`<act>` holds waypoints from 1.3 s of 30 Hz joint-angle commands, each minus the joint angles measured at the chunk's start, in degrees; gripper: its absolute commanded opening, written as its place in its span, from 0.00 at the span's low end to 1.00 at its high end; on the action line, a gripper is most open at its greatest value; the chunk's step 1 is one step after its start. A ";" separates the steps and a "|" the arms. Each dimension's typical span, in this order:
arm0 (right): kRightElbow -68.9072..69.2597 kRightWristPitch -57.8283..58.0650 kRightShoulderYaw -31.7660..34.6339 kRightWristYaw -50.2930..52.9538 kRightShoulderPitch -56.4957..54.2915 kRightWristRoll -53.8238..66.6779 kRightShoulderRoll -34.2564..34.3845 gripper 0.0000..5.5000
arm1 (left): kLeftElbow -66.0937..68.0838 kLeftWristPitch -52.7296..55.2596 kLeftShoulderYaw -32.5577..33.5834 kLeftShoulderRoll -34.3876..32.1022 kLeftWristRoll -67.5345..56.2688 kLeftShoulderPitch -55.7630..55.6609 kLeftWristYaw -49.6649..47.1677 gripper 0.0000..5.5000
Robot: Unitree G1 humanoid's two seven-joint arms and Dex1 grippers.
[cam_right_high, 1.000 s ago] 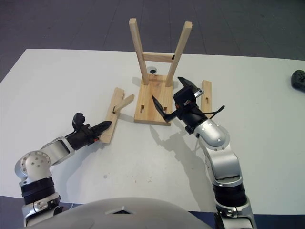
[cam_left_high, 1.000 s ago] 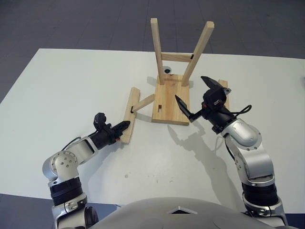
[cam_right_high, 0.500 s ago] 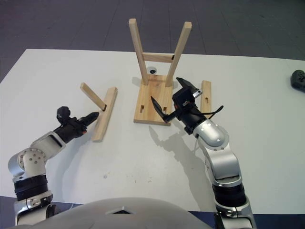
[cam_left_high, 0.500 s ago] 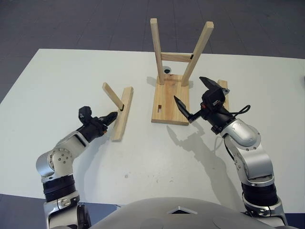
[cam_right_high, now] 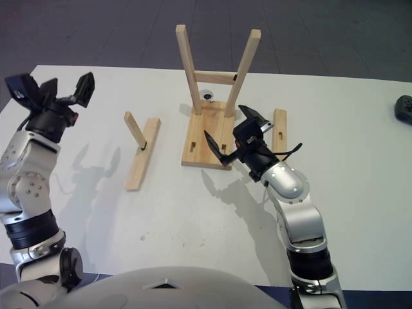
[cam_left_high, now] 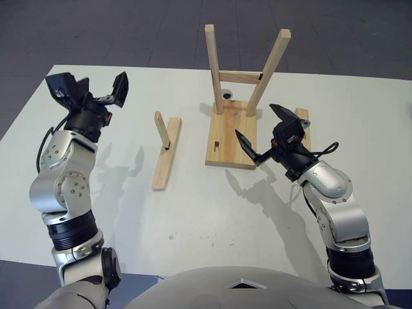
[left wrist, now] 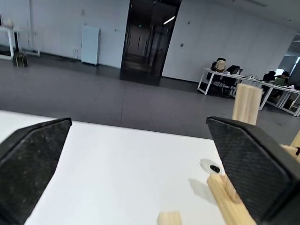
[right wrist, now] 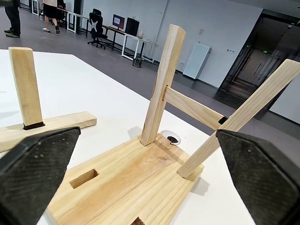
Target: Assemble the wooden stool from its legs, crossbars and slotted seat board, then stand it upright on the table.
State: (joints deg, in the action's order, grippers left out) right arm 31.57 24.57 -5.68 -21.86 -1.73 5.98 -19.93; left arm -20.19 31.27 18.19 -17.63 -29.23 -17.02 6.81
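- My left gripper (cam_left_high: 91, 87) hangs in the air above the far left part of the table, its two black fingers spread wide apart and holding nothing.
- My right gripper (cam_left_high: 265, 131) hovers just above the near right corner of the seat board, fingers also spread apart and empty.
- In the right wrist view, the padded fingers (right wrist: 37, 164) frame the seat board on either side without touching it.
- The seat board (cam_left_high: 225, 138) lies flat near the middle of the white table (cam_left_high: 193, 212).
- Two legs stand up from the board's far end: the left upright leg (cam_left_high: 211, 64) and the right upright leg (cam_left_high: 270, 67), leaning slightly away from each other.
- A crossbar (cam_left_high: 238, 78) joins these two legs partway up.
- The board's near half shows an open slot (cam_left_high: 217, 145).
- A loose leg (cam_left_high: 166, 158) lies flat on the table to the left of the board, well apart from it, between the board and my left arm.
- A short crossbar (cam_left_high: 161, 127) stands up out of this loose leg.
- A second loose leg (cam_right_high: 279, 129) lies flat just to the right of the board, partly hidden behind my right gripper.
- A round cable port (cam_left_high: 226, 95) sits in the table at the board's far edge, between the upright legs.
- A small dark object (cam_right_high: 404, 106) rests at the table's far right edge.
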 commanded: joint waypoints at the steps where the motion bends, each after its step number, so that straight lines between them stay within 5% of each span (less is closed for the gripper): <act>1: -0.08 -0.10 -0.38 -0.05 -0.22 0.11 0.15 0.98 | 1.05 -3.46 -4.14 5.03 1.85 -4.62 -2.18 0.97; 8: -0.06 -0.01 -0.92 0.41 -0.24 -0.05 0.59 0.98 | 10.27 -8.45 -8.48 6.49 5.55 -11.14 -0.06 0.97; 21: 0.36 0.17 -1.29 0.75 0.13 -0.40 0.91 0.98 | 17.83 -7.14 -12.22 10.41 8.26 -2.18 0.01 0.97; 39: 0.22 0.26 -1.06 0.85 -0.42 -0.30 1.05 0.98 | 4.89 -6.80 -11.05 8.63 8.58 -13.02 -2.60 0.97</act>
State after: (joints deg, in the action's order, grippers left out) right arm 31.50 24.43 -6.93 -21.29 -1.77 5.78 -18.84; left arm -14.99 23.67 7.31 -8.06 -21.58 -29.11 4.21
